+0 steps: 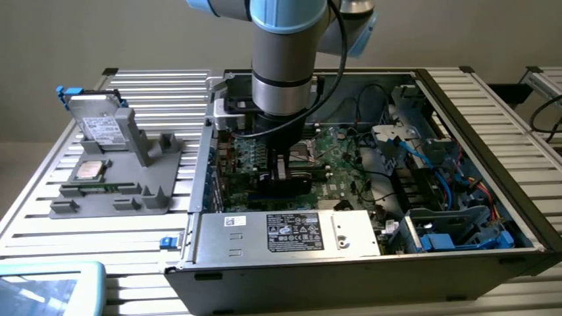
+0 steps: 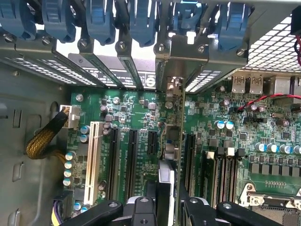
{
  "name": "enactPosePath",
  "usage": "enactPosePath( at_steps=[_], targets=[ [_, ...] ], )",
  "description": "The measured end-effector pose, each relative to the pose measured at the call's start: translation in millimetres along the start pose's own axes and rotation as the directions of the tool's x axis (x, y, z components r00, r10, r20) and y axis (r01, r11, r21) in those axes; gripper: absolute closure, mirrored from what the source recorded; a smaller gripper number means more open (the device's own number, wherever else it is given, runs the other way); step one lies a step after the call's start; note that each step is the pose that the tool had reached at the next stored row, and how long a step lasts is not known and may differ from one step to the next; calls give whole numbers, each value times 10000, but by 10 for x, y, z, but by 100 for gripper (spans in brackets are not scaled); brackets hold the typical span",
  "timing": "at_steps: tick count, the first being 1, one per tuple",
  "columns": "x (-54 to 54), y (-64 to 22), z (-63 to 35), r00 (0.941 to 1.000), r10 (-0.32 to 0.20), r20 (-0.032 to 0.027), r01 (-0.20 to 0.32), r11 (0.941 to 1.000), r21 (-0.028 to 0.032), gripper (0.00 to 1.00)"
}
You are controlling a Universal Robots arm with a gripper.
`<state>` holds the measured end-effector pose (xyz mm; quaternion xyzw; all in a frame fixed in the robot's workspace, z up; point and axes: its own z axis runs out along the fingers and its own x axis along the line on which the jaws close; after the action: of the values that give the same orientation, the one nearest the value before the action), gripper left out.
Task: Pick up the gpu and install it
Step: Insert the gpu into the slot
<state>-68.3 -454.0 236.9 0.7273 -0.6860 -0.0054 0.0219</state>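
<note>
- Jaws [image 2: 170, 207] are clamping the gpu [image 2: 173, 141] edge-on, deep inside the open computer case [image 1: 491, 204], so the card is reading as a thin upright strip running away from the wrist camera toward the rear bracket slots.
- Gpu is looking slim and flat, with a dark face, a grey-green board edge and a metal bracket end near the slot covers; in the exterior view it is sitting as a black block [image 1: 283, 179] under the arm [image 1: 283, 59], over the motherboard [image 1: 338, 155].
- Card is standing between two long black expansion slots [image 2: 130, 160], and whether its lower edge is already seated I cannot tell.
- Risk, as I am judging it: the card is lining up slightly off its slot, so pressing down could be bending the board or scraping nearby capacitors [image 2: 223, 125].
- Bracket end could be catching on the blue retention clips [image 2: 141, 19] at the rear.
- Farther off, on the bench [image 1: 88, 230], a grey fixture tray [image 1: 158, 187] is holding a silver drive [image 1: 97, 122] and a processor chip [image 1: 91, 170].
</note>
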Motion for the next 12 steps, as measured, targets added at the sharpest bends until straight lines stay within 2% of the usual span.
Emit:
enactPosePath(
  at_steps=[12],
  targets=[
    [0,2,0,10000,-81,-3,81,10000,0,73]
  ],
)
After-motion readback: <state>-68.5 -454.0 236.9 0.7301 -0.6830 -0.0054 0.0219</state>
